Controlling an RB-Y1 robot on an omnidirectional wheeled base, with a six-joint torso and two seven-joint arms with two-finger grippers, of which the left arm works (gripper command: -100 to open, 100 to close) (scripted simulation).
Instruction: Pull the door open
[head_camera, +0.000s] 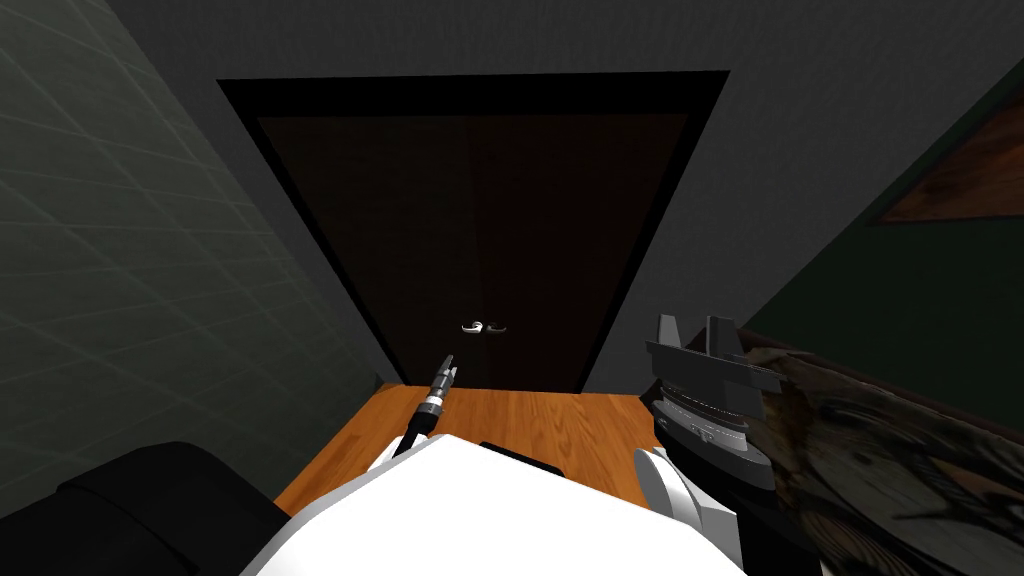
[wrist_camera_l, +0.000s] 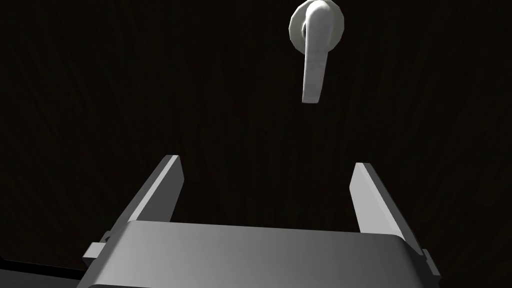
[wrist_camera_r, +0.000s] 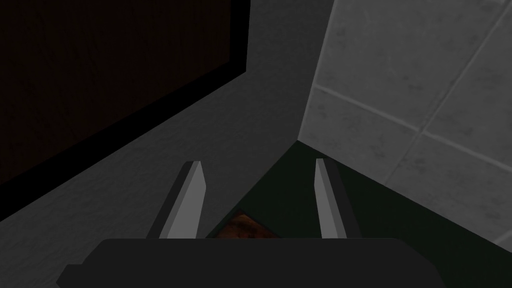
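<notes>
In the head view, a dim grey-green tiled wall (head_camera: 120, 230) takes up the 9 o'clock side. A black rounded bulk (head_camera: 150, 500) sits low at 7 o'clock.

Next comes the tall, very dark brown double door (head_camera: 480, 220) in its black frame. It reaches from 12 o'clock down to the centre and both leaves are shut. Two small pale grey lever handles (head_camera: 470, 327) sit side by side where the leaves meet, just at 6 o'clock of the picture's centre.

The left gripper (head_camera: 447, 365), on a thin dark arm, points at the door from 7 o'clock of those handles, near them but not touching. An orange-brown wooden floor (head_camera: 540, 420) lies at the door's foot.

In the left wrist view, the left gripper (wrist_camera_l: 267, 162) has its two light grey fingers spread wide with nothing between them. The near-black door face lies flat ahead. One pale lever (wrist_camera_l: 314, 60) on a round rose stands beyond the fingertips and clear of them. It is more in line with one finger than with the middle of the gap.

The right gripper (head_camera: 694, 322) is raised at 4 o'clock in the head view, away from the door. In the right wrist view, the right gripper (wrist_camera_r: 258, 162) also has its fingers parted and empty.

Beyond it at 4 o'clock in the head view is a brown patterned surface (head_camera: 880, 450). At 2 o'clock in the head view a brown framed picture (head_camera: 960, 170) hangs on a dark green wall.
</notes>
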